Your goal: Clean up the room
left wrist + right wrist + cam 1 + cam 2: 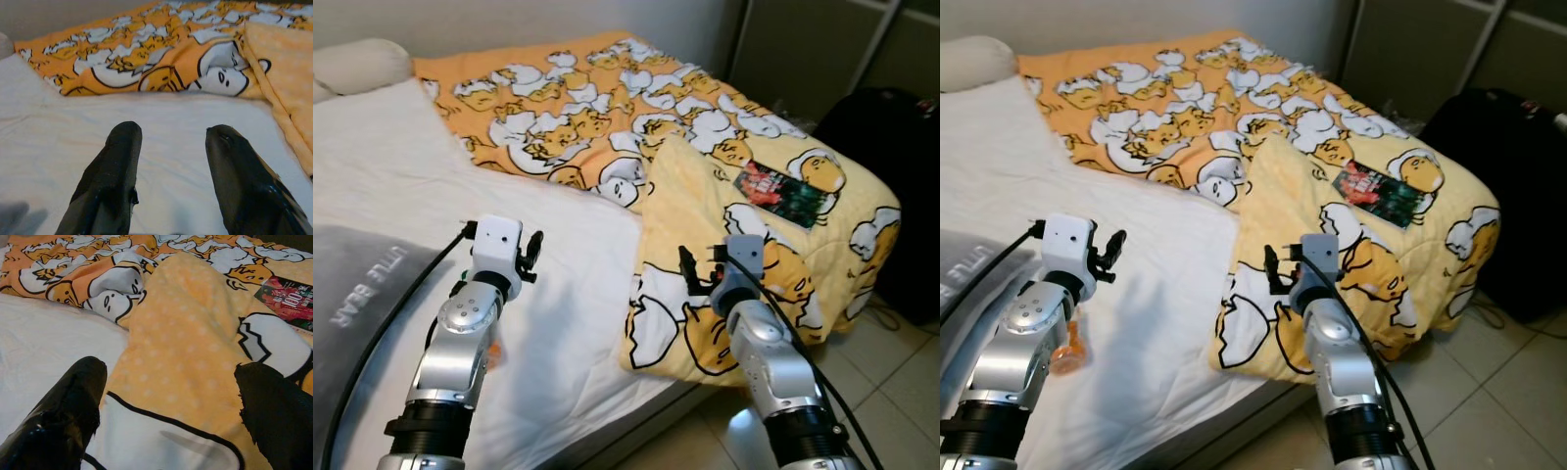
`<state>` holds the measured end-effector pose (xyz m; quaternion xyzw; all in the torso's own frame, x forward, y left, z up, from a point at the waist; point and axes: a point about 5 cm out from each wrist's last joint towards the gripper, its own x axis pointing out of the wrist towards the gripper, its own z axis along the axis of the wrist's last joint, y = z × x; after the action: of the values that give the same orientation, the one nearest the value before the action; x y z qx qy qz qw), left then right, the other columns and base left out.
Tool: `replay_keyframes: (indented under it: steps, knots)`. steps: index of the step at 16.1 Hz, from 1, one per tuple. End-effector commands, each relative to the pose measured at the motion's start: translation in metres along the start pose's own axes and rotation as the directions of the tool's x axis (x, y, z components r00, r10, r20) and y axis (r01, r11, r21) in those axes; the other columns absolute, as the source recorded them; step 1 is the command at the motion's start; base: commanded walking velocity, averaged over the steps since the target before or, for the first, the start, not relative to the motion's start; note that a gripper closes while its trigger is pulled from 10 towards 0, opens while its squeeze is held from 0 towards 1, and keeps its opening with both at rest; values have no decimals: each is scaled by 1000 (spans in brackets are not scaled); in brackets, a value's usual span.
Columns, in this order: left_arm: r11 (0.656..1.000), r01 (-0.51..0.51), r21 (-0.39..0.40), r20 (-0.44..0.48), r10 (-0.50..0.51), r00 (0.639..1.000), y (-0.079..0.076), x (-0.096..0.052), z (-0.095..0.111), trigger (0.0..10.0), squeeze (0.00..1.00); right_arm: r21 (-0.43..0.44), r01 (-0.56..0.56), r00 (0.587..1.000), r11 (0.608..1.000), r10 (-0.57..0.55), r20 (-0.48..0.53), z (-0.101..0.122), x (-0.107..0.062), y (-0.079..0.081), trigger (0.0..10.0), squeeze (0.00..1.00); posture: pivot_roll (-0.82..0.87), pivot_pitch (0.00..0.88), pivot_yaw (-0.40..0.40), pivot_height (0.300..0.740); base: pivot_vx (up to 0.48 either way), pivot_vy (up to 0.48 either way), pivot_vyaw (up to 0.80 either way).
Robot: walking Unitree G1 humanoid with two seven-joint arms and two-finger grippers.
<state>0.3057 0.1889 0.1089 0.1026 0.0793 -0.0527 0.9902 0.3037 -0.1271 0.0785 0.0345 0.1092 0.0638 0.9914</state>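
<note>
my two silver arms fill the foreground, left gripper and right gripper both with jaws spread, empty, over the bed. i'd grab the folded-back yellow blanket by its edge, minding the booklet on it. tiled floor beyond.
</note>
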Motion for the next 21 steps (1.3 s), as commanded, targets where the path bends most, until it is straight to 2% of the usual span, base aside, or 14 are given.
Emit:
replay_keyframes:
  steps: [1, 3, 4, 7, 8, 9, 10, 12, 13, 14, 15, 17, 19, 21]
  knots:
    - [999, -42, 14, -85, 43, 995, 4, -2, -10, 10000, 0, -14, 1, 1000, 1000, -1, 7, 5, -2, -6, 10000, 0, -17, 0, 10, 740, 0, 0, 0]
    - [995, -95, 21, -177, 97, 979, 13, -7, -23, 10000, 0, -25, -4, 1000, 1000, 3, -15, 2, -4, -7, 10000, 0, -14, 0, 8, 740, 0, 0, 0]
    - [991, -132, 18, -270, 132, 954, 20, -12, -37, 10000, 0, -22, -13, 999, 1000, 12, -32, -2, -6, -7, 10000, 0, -10, 0, 5, 740, 0, 0, 0]
    - [971, -239, -25, -384, 211, 899, 34, -15, -56, 10000, 0, -38, -54, 997, 998, 52, -57, -4, -9, -4, 10000, 0, -13, 0, -5, 740, 0, 0, 0]
    - [953, -302, -36, -430, 258, 865, 46, -15, -61, 10000, 0, -73, -89, 994, 993, 84, -71, -4, -10, -1, 10000, 0, -18, 0, -8, 740, 0, 0, 0]
    - [941, -337, -25, -447, 291, 846, 56, -15, -63, 10000, 863, -99, -124, 990, 987, 117, -77, -3, -11, 1, 10000, 0, -16, 0, -12, 740, 0, 0, 0]
    - [934, -356, -11, -451, 314, 836, 64, -15, -61, 10000, 1000, -121, -160, 985, 980, 151, -82, -1, -13, 2, 10000, 0, -15, 0, -13, 740, 0, 0, 0]
    - [926, -378, 16, -468, 341, 815, 73, -16, -63, 10000, 1000, -149, -234, 971, 961, 224, -79, 2, -15, 6, 10000, 27, -17, 0, -6, 740, 0, 0, 0]
    - [924, -382, 20, -477, 344, 809, 76, -18, -66, 10000, 1000, -140, -287, 958, 948, 279, -70, 6, -16, 10, 10000, 616, -18, 0, -2, 740, 0, 0, 0]
    - [927, -373, 20, -483, 336, 809, 77, -17, -67, 10000, 1000, -117, -373, 928, 921, 366, -73, 9, -20, 16, 10000, 1000, -14, 0, -1, 740, 0, 0, 0]
    - [932, -362, 9, -494, 319, 809, 76, -16, -69, 10000, 1000, -66, -457, 889, 887, 453, -72, 13, -27, 19, 10000, 1000, -12, 0, -1, 740, 0, 0, 0]
    - [938, -345, -37, -520, 277, 808, 76, -12, -73, 10000, 1000, 7, -625, 775, 780, 622, -114, 15, -46, 22, 10000, 1000, -11, 0, 0, 740, 0, 0, 0]
    - [944, -327, -48, -546, 250, 800, 80, -8, -79, 10000, 1000, 69, -726, 668, 684, 726, -166, 12, -64, 22, 10000, 1000, -8, 0, 1, 740, 0, 0, 0]
    - [951, -307, -37, -566, 233, 790, 81, -7, -83, 10000, 1000, 87, -753, 629, 652, 753, -196, 9, -71, 21, 10000, 1000, -15, 0, 9, 740, 0, 0, 0]
